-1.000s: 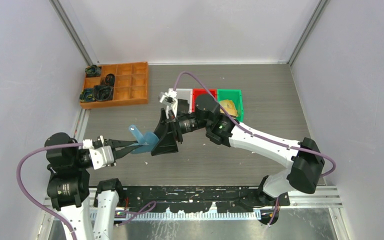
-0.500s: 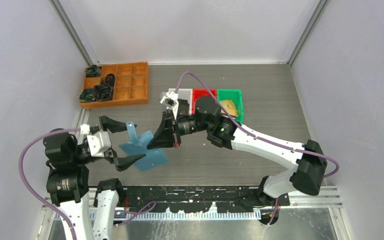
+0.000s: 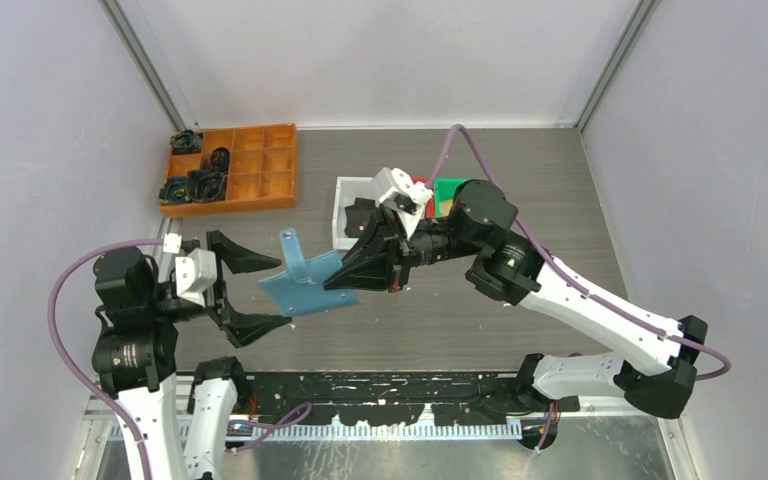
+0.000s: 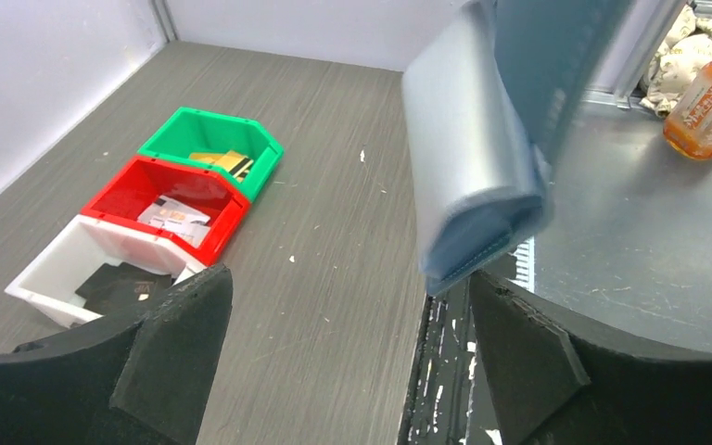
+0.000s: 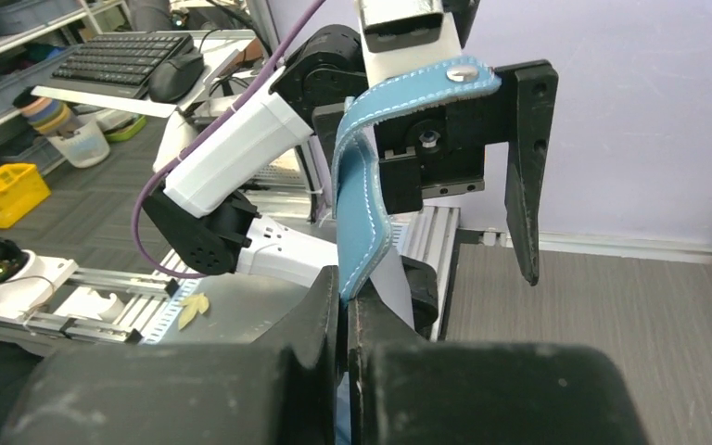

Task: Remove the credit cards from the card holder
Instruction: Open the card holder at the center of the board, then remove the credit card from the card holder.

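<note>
Pinching card holder [image 3: 300, 288], R gripper [image 3: 332, 284] clamped; L gripper [image 3: 285, 291] splayed, empty; its pockets hidden.

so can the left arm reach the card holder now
Probably yes: the left gripper is open right at the free end of the card holder, and the right gripper grips only the other end.

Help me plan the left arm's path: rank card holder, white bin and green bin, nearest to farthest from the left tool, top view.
1. card holder, at the tips of the left tool.
2. white bin, farther back, rightward.
3. green bin, farthest right.
</note>
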Robot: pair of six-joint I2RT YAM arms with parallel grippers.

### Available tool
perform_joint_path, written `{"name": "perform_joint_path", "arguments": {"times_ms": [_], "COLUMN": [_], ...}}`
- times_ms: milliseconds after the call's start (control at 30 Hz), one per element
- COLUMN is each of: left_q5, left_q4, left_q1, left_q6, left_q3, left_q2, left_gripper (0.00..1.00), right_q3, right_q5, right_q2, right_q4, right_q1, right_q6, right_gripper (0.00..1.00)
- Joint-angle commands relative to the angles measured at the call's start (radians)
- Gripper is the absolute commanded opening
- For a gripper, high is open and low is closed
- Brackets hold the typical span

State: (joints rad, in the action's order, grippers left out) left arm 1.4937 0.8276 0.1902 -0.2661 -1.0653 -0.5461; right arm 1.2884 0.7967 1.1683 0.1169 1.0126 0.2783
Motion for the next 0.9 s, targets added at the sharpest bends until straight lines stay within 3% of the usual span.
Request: {"name": "perform_joint_path", "arguments": {"times_ms": [0, 267, 633, 867], "left_q5": [0.027, 0.149, 0.215, 0.193], "left_q4": [-0.044, -0.063, -0.165, -0.175], "left_q1": [-0.001, 0.000, -0.001, 0.002], "left_q6": [-0.020, 0.049, 0.197, 0.206], "left_q3": [-0.033, -0.036, -0.010, -0.015], "left_q2": [0.035, 0.091, 0.125, 0.128], "left_gripper": [0.98, 0.98, 0.97, 0.99], "right_q3": [0.036, 0.106, 0.225, 0.267], "right_q5": [0.049, 0.073, 0.046, 0.046], "right_q2": [0.050, 0.145, 0.144, 0.153], "right_q4": [0.091, 0.189, -0.076, -0.128], "right_q1": [0.000, 0.001, 0.000, -0.004], "right_q6": [0.071, 0.156, -0.052, -0.071], "right_gripper": [0.01, 0.01, 0.01, 0.01]}}
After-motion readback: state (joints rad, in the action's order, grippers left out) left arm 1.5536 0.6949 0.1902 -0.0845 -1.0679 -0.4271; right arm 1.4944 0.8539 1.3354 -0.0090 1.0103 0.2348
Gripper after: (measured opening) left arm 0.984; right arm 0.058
